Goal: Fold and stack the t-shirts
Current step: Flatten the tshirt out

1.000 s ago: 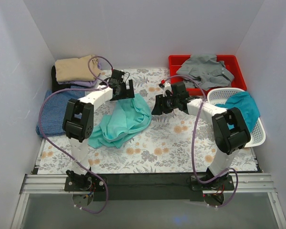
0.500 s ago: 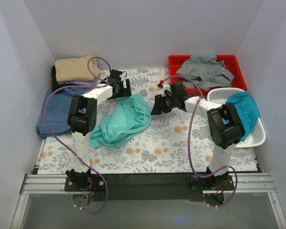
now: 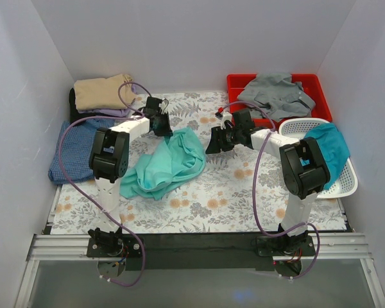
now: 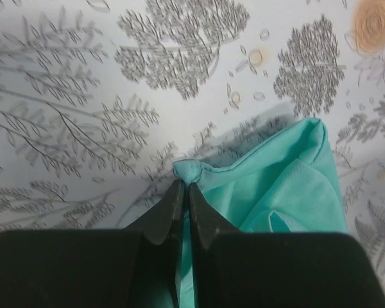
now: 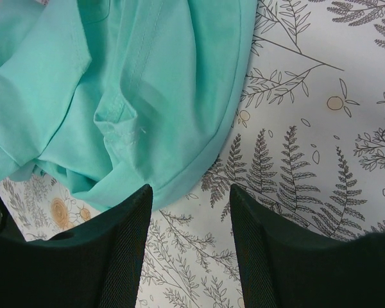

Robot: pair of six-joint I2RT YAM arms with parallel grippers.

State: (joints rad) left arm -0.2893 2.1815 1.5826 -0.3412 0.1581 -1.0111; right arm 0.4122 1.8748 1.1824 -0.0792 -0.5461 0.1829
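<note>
Left wrist view shows the left gripper (image 4: 183,188) pinching the twelve o'clock corner of the mint green t-shirt (image 4: 276,186), perhaps thinly, so lift slowly while the spread right gripper (image 5: 190,196) hovers.

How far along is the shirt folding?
Done: the tan shirt looks folded at back left, and the blue shirt lies flat near it. In hand: the left end effector pinches an edge of the crumpled mint green shirt; the right end effector hovers open. Left: the grey shirt in the red bin and the teal shirt in the white basket.
</note>
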